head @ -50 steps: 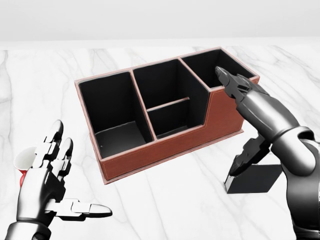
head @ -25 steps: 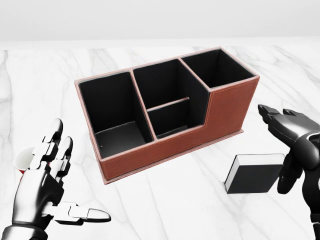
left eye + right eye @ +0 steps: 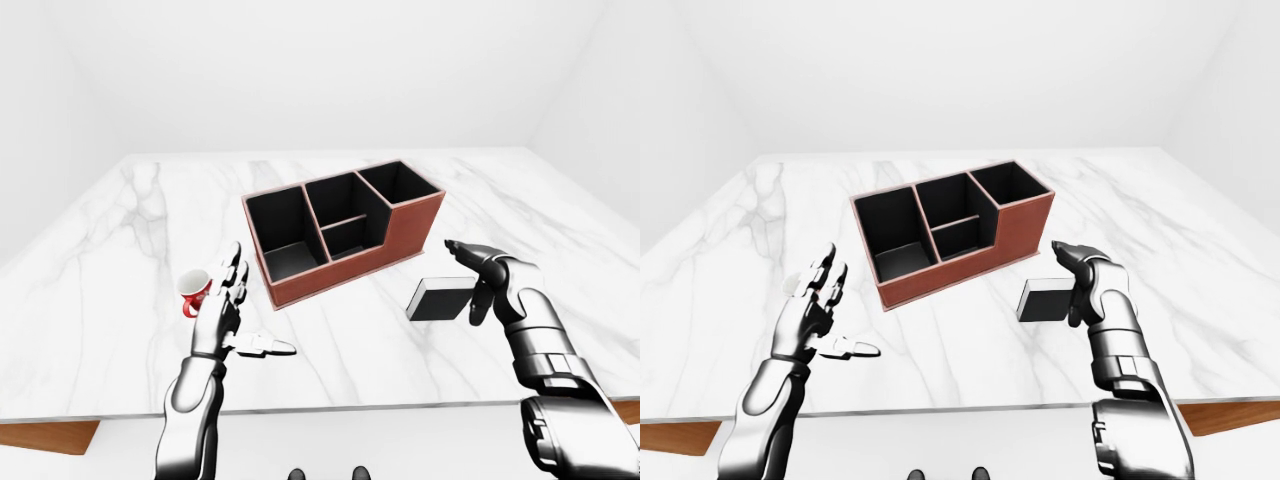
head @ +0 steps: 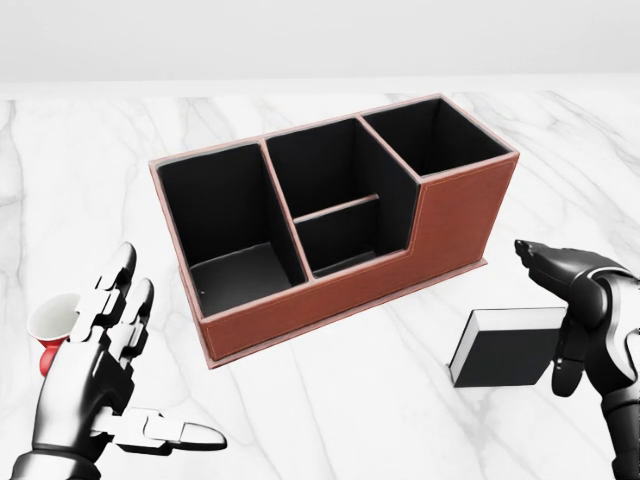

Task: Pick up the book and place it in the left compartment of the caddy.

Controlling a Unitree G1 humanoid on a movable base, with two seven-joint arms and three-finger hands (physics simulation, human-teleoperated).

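While the book stands on its edge on the white marble table, low and to the right in the head view, the right hand hangs at its right end with fingers spread open; one finger curls down against the book's right edge and the others point left above it, none closed round it. The book is dark with a pale page edge turned to the left, and it sits just beside the caddy, apart from its lower right corner. The caddy is a brown leather box with a black lining, set at a slant on the table, and its left compartment shows only its black floor. The middle section is split by a low divider, and the right compartment is taller. The left hand hovers over the table at the lower left, fingers open and raised, thumb stretched to the right, holding nothing. A small red cup stands just left of that hand, partly hidden by it in the head view
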